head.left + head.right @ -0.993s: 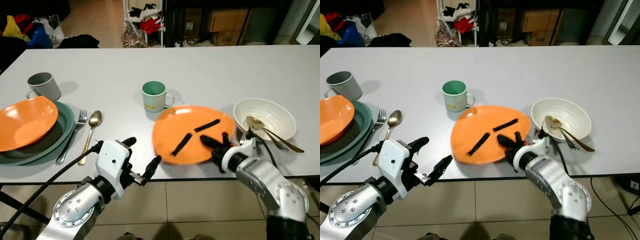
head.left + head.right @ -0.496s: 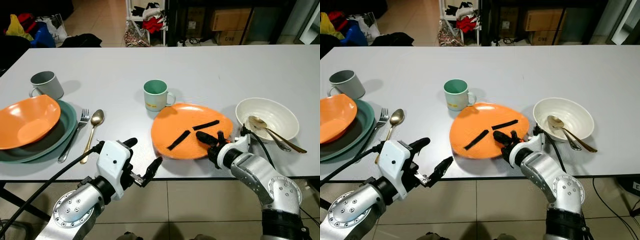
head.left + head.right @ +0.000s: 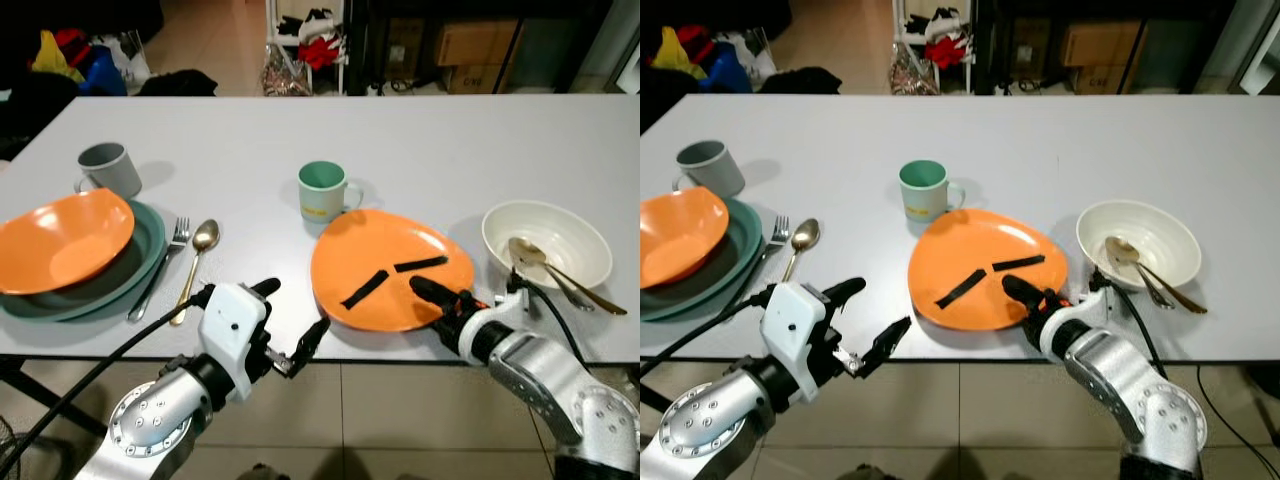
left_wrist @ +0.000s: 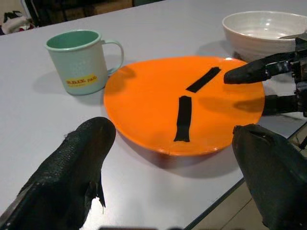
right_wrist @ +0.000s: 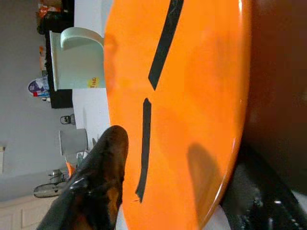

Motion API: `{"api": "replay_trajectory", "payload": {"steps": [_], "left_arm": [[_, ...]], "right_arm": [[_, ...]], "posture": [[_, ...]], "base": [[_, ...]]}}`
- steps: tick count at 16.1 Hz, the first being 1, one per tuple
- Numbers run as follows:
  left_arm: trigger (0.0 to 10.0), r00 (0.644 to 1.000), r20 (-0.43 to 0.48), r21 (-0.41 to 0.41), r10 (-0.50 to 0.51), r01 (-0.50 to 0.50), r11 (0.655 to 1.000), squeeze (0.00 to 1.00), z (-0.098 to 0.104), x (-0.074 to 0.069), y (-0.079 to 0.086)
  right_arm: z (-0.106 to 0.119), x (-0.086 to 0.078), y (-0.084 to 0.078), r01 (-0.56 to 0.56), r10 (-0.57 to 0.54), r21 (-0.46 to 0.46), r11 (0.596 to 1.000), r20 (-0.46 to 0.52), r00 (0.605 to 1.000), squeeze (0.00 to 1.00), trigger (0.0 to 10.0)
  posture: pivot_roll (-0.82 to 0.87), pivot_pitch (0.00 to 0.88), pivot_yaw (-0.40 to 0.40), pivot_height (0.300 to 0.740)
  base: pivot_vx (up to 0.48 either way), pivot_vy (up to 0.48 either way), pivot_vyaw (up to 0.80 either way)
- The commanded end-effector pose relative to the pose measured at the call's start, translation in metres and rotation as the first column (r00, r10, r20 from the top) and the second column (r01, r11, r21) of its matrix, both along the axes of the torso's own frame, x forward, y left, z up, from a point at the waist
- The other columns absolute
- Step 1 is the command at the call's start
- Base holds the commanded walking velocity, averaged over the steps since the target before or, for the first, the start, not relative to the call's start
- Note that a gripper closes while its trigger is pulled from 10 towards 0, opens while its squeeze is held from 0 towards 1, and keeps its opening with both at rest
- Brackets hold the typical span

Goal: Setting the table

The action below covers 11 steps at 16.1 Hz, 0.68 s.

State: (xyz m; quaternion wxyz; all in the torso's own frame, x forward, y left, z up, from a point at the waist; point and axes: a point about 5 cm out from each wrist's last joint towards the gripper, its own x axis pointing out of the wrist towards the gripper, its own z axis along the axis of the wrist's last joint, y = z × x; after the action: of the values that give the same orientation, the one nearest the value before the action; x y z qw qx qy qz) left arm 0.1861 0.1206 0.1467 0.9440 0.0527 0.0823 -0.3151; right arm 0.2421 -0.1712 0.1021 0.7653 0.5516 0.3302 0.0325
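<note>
An orange plate (image 3: 385, 265) with two black strips on it lies flat near the table's front edge. My right gripper (image 3: 437, 300) is at its near right rim. One finger (image 4: 249, 72) hovers just above the plate and the other sits below the rim, so the gripper is open around the edge. My left gripper (image 3: 290, 310) hangs open in front of the table edge, left of the plate, with nothing between its fingers. A mint green mug (image 3: 322, 190) stands just behind the plate. At its right, a white bowl (image 3: 545, 243) holds a gold spoon (image 3: 540, 262) and other cutlery.
At the left, an orange bowl (image 3: 60, 240) rests in a green plate (image 3: 143, 250), with a fork (image 3: 165, 262), a gold spoon (image 3: 198, 262) and a grey mug (image 3: 108, 170) beside it. The grey table (image 3: 250, 130) stretches back. Bags, boxes and a rack stand on the floor beyond.
The orange plate was tilted up in my right gripper a second ago; it now lies flat. The right gripper has drawn back to the rim. The camera shifted slightly.
</note>
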Motion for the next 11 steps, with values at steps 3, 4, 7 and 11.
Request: {"api": "replay_trajectory", "payload": {"steps": [3,4,7,11], "left_arm": [[10.0,1.0,-0.004,0.021,-0.013,0.013,1.0,0.0,-0.001,0.002,0.001],[10.0,1.0,-0.004,0.022,-0.014,0.014,1.0,0.0,-0.001,0.002,0.002],[10.0,1.0,-0.006,0.028,-0.017,0.017,0.999,0.0,-0.002,0.001,0.003],[10.0,1.0,-0.013,0.036,-0.026,0.026,0.999,0.0,-0.003,0.0,0.004]], "right_arm": [[-0.01,-0.019,-0.012,-0.006,-0.003,-0.102,0.995,-0.089,0.996,1.0,10.0],[-0.01,-0.022,-0.012,-0.016,0.005,-0.116,0.993,-0.092,0.996,1.0,10.0],[-0.01,-0.033,-0.017,-0.037,0.02,-0.165,0.986,-0.1,0.995,1.0,10.0],[0.001,-0.048,-0.038,-0.082,0.064,-0.315,0.946,-0.066,0.996,1.0,10.0]], "posture": [[-0.09,0.018,0.077,0.74],[-0.09,0.018,0.078,0.74],[-0.09,0.017,0.081,0.74],[-0.11,0.017,0.104,0.74]], "base": [[0.0,0.0,0.0],[0.0,0.0,0.0],[0.0,0.0,0.0],[0.0,0.0,0.0]]}}
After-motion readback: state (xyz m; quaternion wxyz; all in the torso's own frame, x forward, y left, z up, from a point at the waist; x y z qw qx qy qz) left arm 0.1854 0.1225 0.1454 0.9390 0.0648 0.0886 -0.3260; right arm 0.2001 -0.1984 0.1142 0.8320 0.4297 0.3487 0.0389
